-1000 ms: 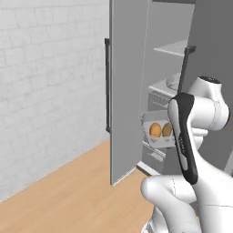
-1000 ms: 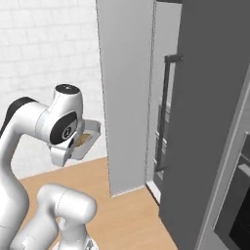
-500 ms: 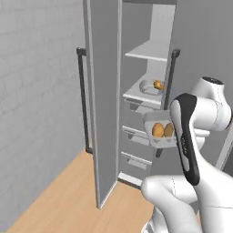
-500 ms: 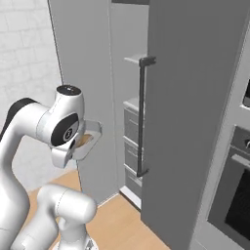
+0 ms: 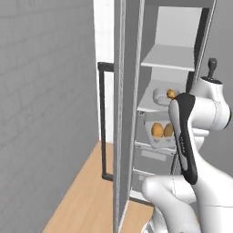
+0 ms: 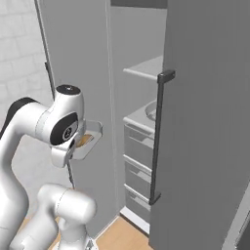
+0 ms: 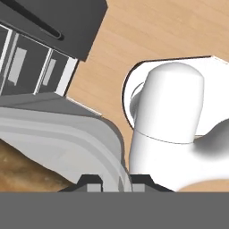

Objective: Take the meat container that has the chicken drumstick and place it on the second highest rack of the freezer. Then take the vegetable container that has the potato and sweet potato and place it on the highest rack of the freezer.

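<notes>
Vegetable container (image 5: 160, 132): a pale tray held up in front of the open freezer, just beside the robot's arm, level with the drawers below the shelves; in the right base view it shows as a tray (image 6: 88, 140) poking out from behind the wrist.
Potato and sweet potato (image 5: 162, 130): two oval tubers side by side in that tray, the left one more orange, the right one more tan.
Fingers (image 7: 110, 180): narrow, pinched on the tray's rim (the rim runs between the two dark tips in the hand view), with brown tuber skin showing at the lower left.
Freezer (image 5: 182, 57): door swung open toward the left, its long black bar handle (image 5: 103, 123) on the outer face; pale grey inside.
Top shelf (image 5: 170, 58): bare as far as can be seen.
Second shelf (image 5: 152, 101): carries another pale container (image 5: 161, 94) with a golden-brown piece of meat (image 5: 171, 93) in it.
Floor (image 5: 86, 195): light wood.
</notes>
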{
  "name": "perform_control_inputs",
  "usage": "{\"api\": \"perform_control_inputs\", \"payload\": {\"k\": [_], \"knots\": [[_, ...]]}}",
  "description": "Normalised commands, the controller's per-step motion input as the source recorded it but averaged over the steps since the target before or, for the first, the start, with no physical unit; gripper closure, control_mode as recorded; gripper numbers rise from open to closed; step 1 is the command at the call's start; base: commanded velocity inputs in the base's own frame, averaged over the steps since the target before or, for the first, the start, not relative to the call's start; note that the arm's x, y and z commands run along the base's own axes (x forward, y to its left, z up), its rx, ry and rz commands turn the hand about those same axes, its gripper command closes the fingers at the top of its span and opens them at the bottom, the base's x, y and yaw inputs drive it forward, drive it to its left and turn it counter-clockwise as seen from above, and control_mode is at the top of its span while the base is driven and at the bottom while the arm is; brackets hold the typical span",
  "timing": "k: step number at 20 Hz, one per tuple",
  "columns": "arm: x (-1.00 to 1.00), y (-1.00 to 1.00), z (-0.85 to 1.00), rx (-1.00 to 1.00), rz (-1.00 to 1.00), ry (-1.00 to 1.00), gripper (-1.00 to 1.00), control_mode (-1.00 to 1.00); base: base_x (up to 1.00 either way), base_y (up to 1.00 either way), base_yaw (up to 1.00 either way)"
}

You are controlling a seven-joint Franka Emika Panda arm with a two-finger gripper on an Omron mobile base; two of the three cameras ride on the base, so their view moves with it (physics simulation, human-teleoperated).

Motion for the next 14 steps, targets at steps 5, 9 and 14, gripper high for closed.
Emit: {"api": "perform_control_inputs", "payload": {"k": [5,9,14], "knots": [[0.00,0.00,0.00,0.00,0.00,0.00,1.00,1.00,0.45,-0.32,-0.13],[0.00,0.00,0.00,0.00,0.00,0.00,1.00,1.00,0.32,-0.33,-0.07],[0.00,0.00,0.00,0.00,0.00,0.00,1.00,1.00,0.57,-0.25,-0.05]]}}
